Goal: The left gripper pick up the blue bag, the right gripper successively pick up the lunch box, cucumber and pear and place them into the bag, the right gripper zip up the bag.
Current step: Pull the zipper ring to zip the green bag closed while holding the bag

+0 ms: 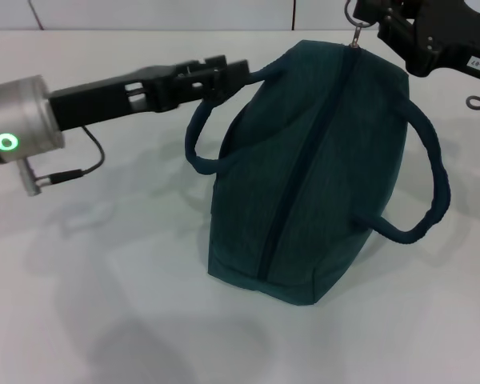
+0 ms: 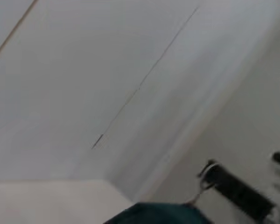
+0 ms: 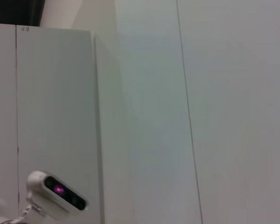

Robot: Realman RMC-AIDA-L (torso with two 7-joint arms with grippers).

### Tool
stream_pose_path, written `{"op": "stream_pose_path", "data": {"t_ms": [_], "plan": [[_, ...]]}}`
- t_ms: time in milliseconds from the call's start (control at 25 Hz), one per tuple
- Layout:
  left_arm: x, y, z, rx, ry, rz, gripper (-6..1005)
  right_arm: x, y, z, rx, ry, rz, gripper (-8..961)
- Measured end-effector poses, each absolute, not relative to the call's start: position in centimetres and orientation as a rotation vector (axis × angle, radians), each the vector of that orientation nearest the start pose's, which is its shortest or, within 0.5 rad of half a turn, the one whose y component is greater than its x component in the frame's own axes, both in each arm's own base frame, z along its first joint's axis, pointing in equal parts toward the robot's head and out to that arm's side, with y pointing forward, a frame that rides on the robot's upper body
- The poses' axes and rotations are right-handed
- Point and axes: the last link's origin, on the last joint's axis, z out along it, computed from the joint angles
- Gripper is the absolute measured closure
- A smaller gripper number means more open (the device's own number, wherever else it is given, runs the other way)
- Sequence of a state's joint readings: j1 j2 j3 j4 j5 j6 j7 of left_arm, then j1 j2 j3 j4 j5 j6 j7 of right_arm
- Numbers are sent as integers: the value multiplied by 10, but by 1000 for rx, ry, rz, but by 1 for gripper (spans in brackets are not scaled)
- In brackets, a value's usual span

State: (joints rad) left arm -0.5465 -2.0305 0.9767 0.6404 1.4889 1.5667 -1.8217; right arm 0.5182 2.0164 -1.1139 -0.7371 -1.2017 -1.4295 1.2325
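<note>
The blue bag (image 1: 320,176) stands zipped at the table's (image 1: 104,320) centre, the left gripper (image 1: 224,76) open at its ten o'clock handle (image 1: 204,128), while the right gripper (image 1: 368,20), cropped at one o'clock, pinches the zipper pull (image 1: 358,34), contents hidden.

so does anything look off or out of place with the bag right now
Nothing looks damaged or spilled. The blue bag stands on the white table, zipped shut along the top. The left gripper is open at one loop handle; the right gripper is at the ring-pull zipper. The bag leans slightly, held by the zipper pull.
</note>
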Motion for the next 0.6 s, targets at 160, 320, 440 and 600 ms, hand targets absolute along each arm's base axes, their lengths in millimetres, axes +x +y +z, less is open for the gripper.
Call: {"op": "stream_pose_path", "data": {"t_ms": [160, 320, 440, 600], "plan": [[-196, 358, 4, -2662, -1170, -1104, 133, 179, 370, 40, -2438, 205, 1190, 919], [-190, 361, -3, -2686, -1208, -1056, 137, 180, 369, 40, -2440, 207, 1186, 918], [-188, 365, -5, -2679, -1237, -1023, 140, 181, 369, 39, -2441, 212, 1185, 918], [-184, 368, -4, -2671, -1259, -1003, 144, 181, 369, 38, -2442, 213, 1186, 918]]}}
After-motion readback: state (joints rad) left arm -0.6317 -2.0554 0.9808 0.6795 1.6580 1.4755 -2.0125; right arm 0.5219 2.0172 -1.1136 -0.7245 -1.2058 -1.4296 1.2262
